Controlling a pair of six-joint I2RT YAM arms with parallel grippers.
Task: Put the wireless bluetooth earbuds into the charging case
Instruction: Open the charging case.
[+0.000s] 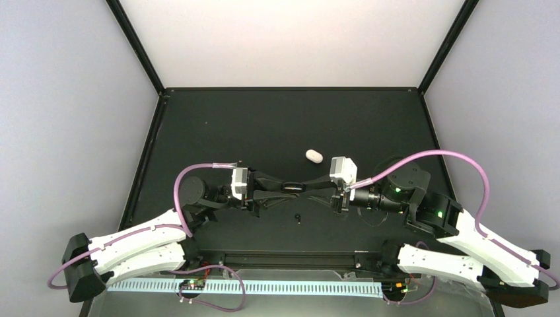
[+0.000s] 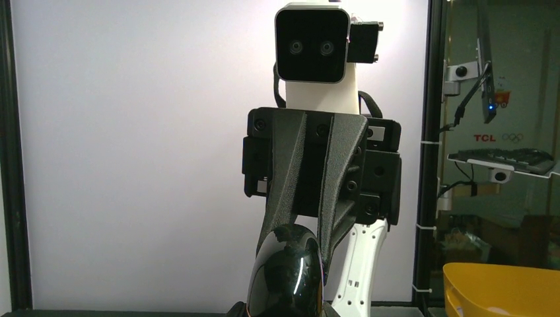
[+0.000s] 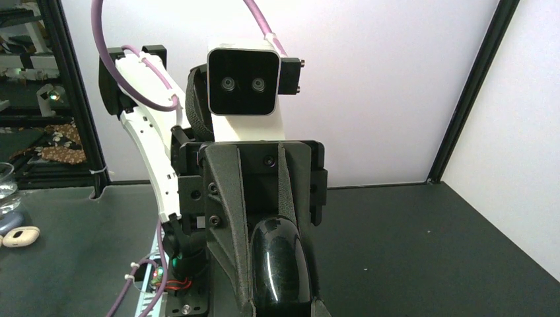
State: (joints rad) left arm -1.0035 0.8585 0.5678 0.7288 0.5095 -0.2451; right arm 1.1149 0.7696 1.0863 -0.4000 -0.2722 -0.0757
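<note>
Black tabletop fills the middle of the top view. A bright white back wall glows along the upper edge, with pale lavender side walls either side and black frame posts in the corners. At the right edge of the left wrist view, a yellow bin sits low, a keyboard tray above it

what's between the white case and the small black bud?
Top view: left gripper and right gripper meet there, both shut on a glossy black oval piece, between white case and small black bud.
</note>
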